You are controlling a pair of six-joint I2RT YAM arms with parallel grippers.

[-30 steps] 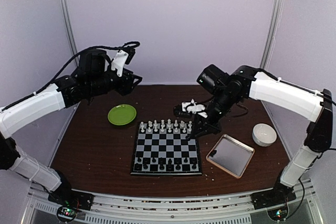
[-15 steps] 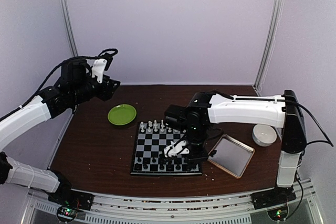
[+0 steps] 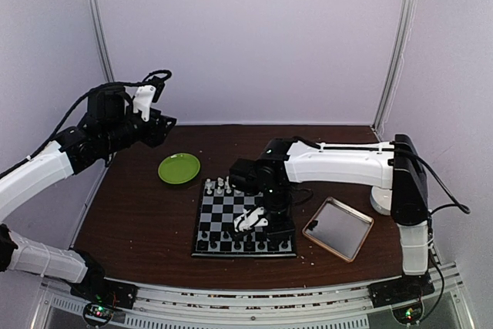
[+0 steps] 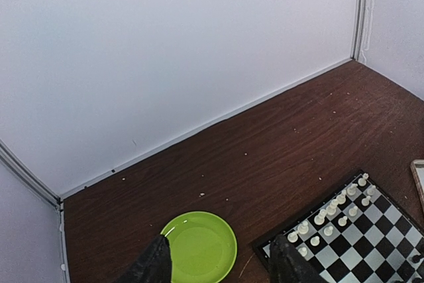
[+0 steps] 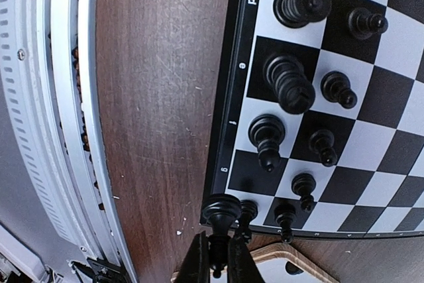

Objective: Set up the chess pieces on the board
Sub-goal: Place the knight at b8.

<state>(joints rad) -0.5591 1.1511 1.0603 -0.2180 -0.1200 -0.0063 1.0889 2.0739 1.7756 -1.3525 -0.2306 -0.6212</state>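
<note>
- As the board (image 3: 228,219) lies in the middle of the surface (image 3: 131,221), the right arm is the nearer one.
- The left tool (image 4: 224,266) hangs high by the green plate (image 4: 199,246), tips apart, holding nothing.
- The right tool (image 5: 215,260) is pinched on a black piece (image 5: 222,211), standing straight up, over the board's near right corner.
- A bare back-row square lies just beside it, toward the left; it likely goes there.

From above, the top camera sees the flat grey-and-black checkered chessboard (image 3: 219,221); left wrist from afar, right wrist closely.
</note>
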